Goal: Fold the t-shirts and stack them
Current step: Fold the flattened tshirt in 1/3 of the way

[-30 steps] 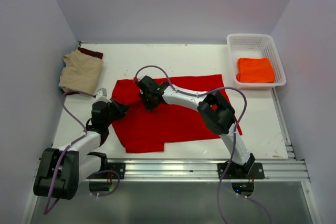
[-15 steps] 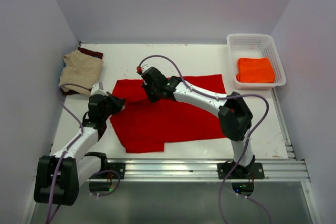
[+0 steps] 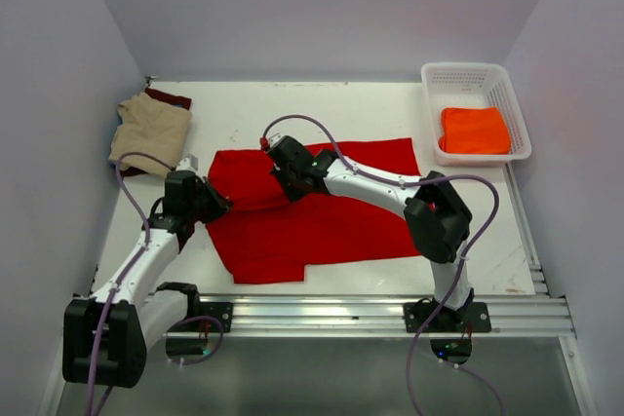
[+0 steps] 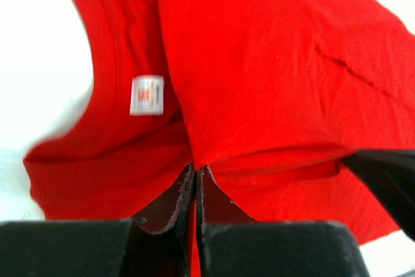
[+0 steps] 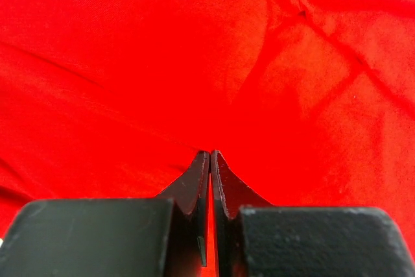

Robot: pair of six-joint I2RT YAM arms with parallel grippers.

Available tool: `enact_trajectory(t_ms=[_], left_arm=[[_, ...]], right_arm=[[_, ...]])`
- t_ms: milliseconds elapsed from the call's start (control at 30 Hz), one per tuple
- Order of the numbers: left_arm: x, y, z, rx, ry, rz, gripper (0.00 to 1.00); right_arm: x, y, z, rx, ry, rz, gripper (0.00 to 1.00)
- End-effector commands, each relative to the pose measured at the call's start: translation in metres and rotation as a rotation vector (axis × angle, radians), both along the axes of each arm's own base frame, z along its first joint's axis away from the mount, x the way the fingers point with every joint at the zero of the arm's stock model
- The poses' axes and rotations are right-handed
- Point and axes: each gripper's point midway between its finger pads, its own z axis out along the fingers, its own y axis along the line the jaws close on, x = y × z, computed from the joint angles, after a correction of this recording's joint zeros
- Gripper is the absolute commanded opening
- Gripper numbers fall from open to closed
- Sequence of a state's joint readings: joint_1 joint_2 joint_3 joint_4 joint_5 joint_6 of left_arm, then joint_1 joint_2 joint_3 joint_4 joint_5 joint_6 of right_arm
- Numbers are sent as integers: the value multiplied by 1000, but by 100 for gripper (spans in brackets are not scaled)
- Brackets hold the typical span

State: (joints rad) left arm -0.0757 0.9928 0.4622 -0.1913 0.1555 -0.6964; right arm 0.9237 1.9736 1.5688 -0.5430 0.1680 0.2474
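A bright red t-shirt (image 3: pixel 322 211) lies spread across the middle of the table, its white neck label (image 4: pixel 147 95) showing in the left wrist view. My left gripper (image 3: pixel 220 206) is at the shirt's left edge, shut on a raised fold of red cloth (image 4: pixel 259 160). My right gripper (image 3: pixel 291 180) sits over the shirt's far left part, shut with red cloth pinched at its tips (image 5: pixel 209 154). A folded tan t-shirt (image 3: pixel 151 133) rests on a dark maroon one (image 3: pixel 172 98) at the far left. An orange t-shirt (image 3: pixel 475 131) lies folded in the basket.
A white plastic basket (image 3: pixel 468 73) stands at the far right corner. The pile of tan and maroon shirts is close to the left wall. A metal rail (image 3: pixel 322 309) runs along the near edge. Walls close in the table on three sides.
My right gripper has moved up. My left gripper has shifted slightly left and farther, and the shirt's left part is now bunched.
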Motion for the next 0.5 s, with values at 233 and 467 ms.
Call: enact_trajectory(t_ms=[233, 467], left_arm=[[-41, -12, -19, -99, 165, -13, 7], [-46, -14, -24, -125, 193, -3, 23]], right_arm=[[3, -13, -7, -67, -5, -8, 3], [-3, -11, -16, -70, 32, 4, 41]])
